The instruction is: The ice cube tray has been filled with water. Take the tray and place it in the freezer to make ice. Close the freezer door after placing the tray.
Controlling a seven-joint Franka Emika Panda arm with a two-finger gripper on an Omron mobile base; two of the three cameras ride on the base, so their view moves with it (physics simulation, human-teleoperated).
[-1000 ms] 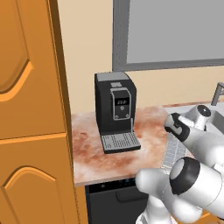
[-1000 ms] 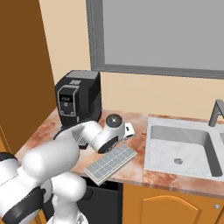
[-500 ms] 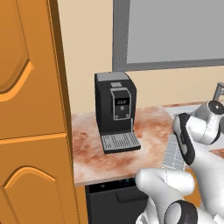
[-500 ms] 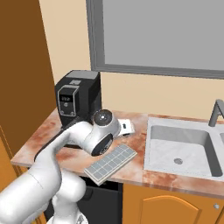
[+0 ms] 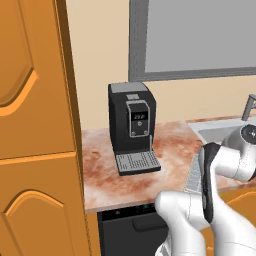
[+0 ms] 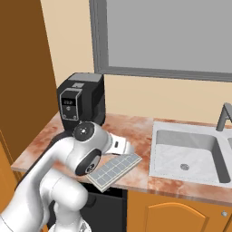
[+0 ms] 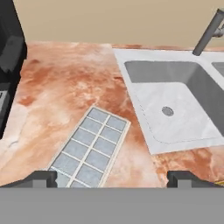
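- Left base view: a mottled reddish-brown marble countertop runs from a tall orange wooden cabinet at 9 o'clock toward a pale sink at 3 o'clock. A black boxy coffee machine with a light grey ribbed drip grate stands on it at centre, against a cream wall under a grey-framed window. A strip of the flat pale grey-white ice cube tray lies at 4 o'clock, partly behind the white arm.
- Right base view: the tray lies flat near the counter's front edge at 6 o'clock, between the coffee machine at 10 o'clock and the grey rectangular sink basin at 3 o'clock. A dark faucet stands behind the basin.
- Hand view: the two-finger gripper hangs above the counter with its tips spread wide, nothing between them. The tray, a grid of square cells, lies at 7 o'clock, apart from the sink.
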